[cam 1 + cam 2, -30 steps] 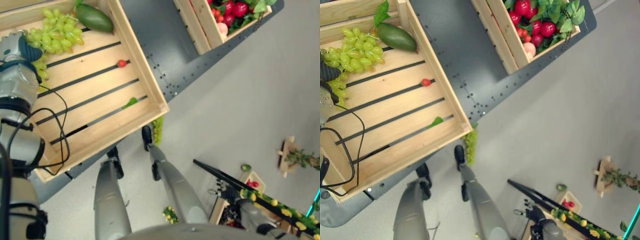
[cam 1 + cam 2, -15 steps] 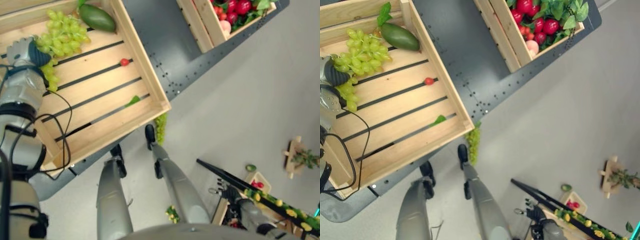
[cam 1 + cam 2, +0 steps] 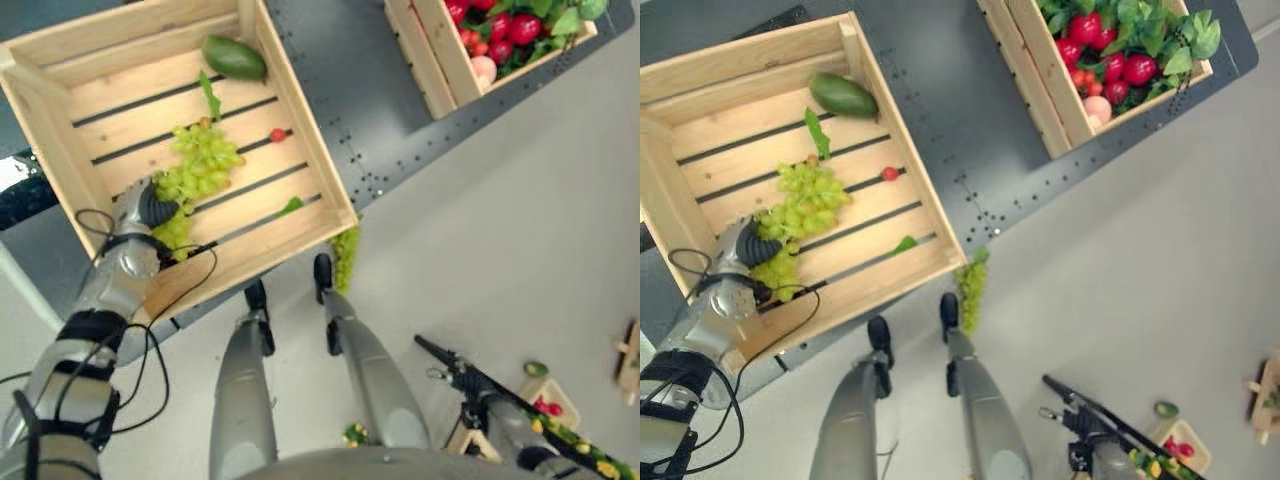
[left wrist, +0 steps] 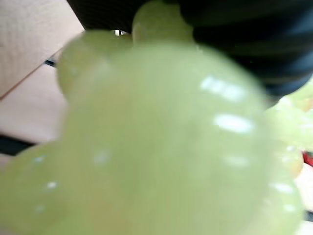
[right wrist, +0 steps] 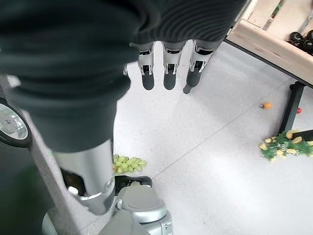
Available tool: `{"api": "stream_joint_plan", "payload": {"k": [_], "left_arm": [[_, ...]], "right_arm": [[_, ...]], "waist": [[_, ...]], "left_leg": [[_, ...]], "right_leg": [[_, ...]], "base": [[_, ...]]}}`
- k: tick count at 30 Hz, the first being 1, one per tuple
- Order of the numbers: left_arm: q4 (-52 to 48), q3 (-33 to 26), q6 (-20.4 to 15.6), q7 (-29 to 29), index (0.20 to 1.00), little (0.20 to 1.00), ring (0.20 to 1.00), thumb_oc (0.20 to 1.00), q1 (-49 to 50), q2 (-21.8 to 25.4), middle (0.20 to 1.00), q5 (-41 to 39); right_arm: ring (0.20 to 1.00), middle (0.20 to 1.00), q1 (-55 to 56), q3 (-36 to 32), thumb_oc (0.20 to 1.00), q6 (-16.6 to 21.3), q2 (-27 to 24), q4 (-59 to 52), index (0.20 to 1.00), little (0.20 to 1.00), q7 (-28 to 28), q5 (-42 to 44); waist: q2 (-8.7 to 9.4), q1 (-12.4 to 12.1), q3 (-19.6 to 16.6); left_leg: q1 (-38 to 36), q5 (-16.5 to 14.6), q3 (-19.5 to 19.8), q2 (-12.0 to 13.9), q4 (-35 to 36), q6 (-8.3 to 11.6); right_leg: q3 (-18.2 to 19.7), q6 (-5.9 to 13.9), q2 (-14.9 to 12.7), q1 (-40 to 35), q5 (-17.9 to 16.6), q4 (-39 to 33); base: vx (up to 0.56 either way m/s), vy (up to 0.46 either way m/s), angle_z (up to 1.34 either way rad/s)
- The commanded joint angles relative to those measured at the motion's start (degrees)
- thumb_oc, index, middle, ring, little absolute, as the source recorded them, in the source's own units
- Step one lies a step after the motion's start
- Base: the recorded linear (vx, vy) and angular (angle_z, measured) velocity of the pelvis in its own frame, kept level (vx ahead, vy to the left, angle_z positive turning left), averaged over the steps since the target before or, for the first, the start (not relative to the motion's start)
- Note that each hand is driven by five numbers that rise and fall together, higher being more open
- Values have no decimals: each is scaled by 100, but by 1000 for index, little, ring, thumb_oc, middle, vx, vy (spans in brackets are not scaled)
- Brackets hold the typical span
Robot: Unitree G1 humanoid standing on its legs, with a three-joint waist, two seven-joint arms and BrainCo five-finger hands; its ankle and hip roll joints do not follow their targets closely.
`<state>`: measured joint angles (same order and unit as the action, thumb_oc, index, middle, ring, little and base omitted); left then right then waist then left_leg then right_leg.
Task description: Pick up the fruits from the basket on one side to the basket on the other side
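Left hand (image 3: 740,250): in the near crate (image 3: 915,165), against the green grapes (image 3: 805,205); grip not readable, fingers hidden in the bunch. Right hand (image 5: 166,66): hanging over the floor, fingers straight, carrying nothing.

Contents, largest first:
- dark surface (image 3: 940,90);
- near crate;
- far crate (image 3: 1040,85) of red fruit (image 3: 1110,70);
- green grapes;
- mango (image 3: 843,95);
- cherry (image 3: 890,173).

We judge the grapes should settle fully on the slats before we let go, with a slow withdrawal so no stem snags.
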<state>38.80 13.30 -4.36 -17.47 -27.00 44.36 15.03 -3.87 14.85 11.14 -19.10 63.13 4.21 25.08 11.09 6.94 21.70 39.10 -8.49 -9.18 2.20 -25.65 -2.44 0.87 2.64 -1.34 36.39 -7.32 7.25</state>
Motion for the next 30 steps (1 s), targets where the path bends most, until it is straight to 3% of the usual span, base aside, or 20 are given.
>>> {"api": "stream_joint_plan", "payload": {"k": [1, 7, 13, 20, 30], "left_arm": [[-309, -3, -89, 346, 200, 200, 200, 200, 855, -244, 200, 101], [-1293, -166, -239, 536, 200, 200, 200, 200, 1331, -359, 200, 31], [-1375, -249, -498, 449, 200, 200, 200, 200, 1403, -863, 200, -456], [-2198, -396, -779, 479, 200, 200, 200, 200, 1728, -981, 200, -920], [-3137, -725, -907, 653, 200, 200, 200, 200, 2078, -1063, 200, -1190]], "right_arm": [[1000, 1000, 368, -155, 1000, 87, -307, -57, 1000, 1000, -164, -92], [1000, 1000, 504, -335, 1000, 101, -325, -68, 1000, 1000, -198, -159], [1000, 1000, 600, -448, 1000, 156, -263, -5, 1000, 1000, -211, -138], [1000, 1000, 908, -585, 1000, 172, -213, 33, 1000, 1000, -275, -337], [1000, 1000, 1107, -715, 1000, 70, -204, 45, 1000, 1000, -278, -515]], "waist": [[-56, -75, 4], [-234, -208, 29], [-299, -270, -56], [-403, -238, -335], [-492, -161, -887]], "left_leg": [[-148, 455, 369, -221, 611, 85], [-374, 568, 501, -279, 748, 129], [-730, 699, 589, -327, 969, 187], [-1478, 795, 575, -318, 1358, 268], [-2364, 800, 472, -260, 1792, 304]], "right_leg": [[-252, 370, 20, -104, 393, 547], [-396, 280, -20, -227, 590, 739], [-515, 222, -47, -518, 682, 743], [-538, 202, -4, -1170, 728, 551], [-422, 236, 87, -1896, 711, 249]], "base": [[-13, -44, 9], [-6, -45, 19], [7, -38, 14], [51, -5, 2], [88, -1, -6]]}}
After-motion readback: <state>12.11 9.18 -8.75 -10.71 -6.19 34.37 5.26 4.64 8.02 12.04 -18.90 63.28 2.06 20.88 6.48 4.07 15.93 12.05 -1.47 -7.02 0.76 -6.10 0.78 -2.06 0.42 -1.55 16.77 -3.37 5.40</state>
